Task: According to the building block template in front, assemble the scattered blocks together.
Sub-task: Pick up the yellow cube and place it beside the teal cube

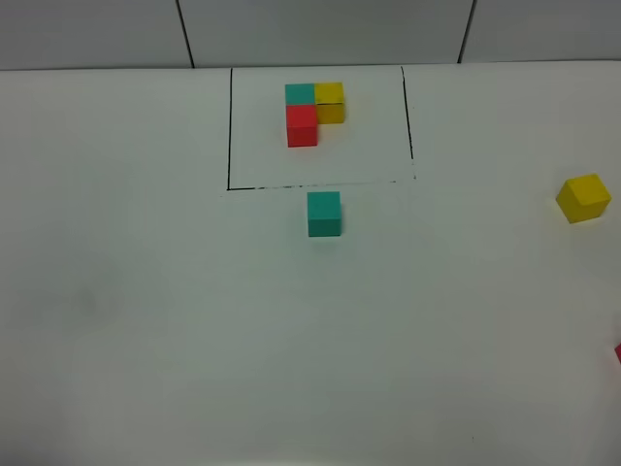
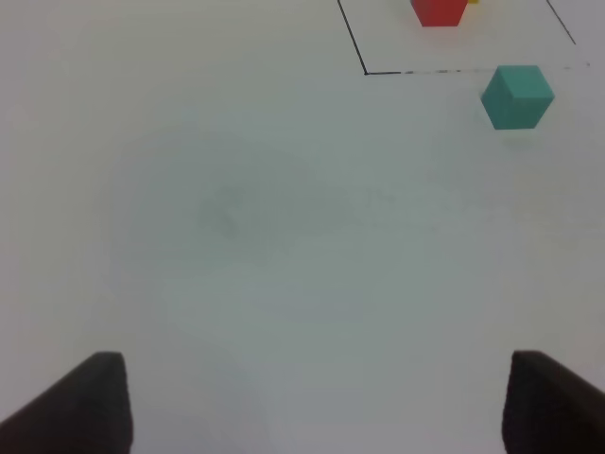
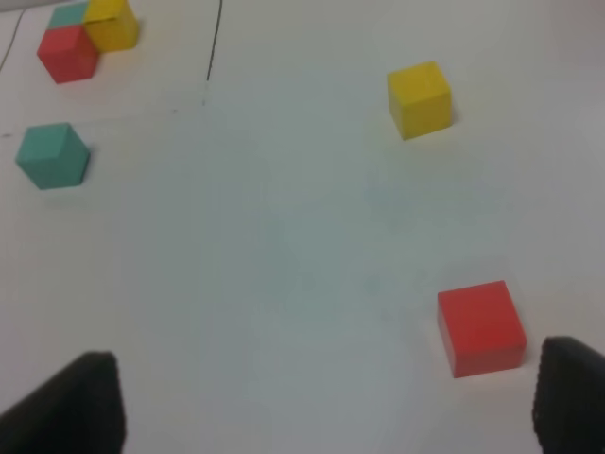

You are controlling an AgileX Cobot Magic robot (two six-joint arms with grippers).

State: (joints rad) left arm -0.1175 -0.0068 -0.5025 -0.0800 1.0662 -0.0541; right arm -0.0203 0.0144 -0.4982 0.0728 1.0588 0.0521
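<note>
Broadly, you have a white tabletop (image 1: 146, 320) carrying everything, with a thin black frame (image 1: 230, 126) drawn at its far middle. The frame's near line looks broken and faint toward its right end.

Building block template (image 1: 312, 112): inside the frame, in its far half, about centred. Three cubes in an L, with teal at the far left, yellow touching its right side and red touching its near side.

Scattered blocks, all outside the frame and well apart from each other:
- teal cube (image 1: 324, 214): just outside the frame's near line, about in line with the template, not touching the line.
- yellow cube (image 1: 583, 198): well to the right of the frame, about level with its near line, turned slightly askew.
- red cube (image 3: 481, 327): farthest from the frame, off to the right and nearer you; the high view cuts it at its edge.

Left hand (image 2: 317, 402): fingers spread wide, only tabletop between them, on the near left side of the frame.

Right hand (image 3: 321, 402): also spread wide, gripping nothing, on the near right side of the frame.
</note>
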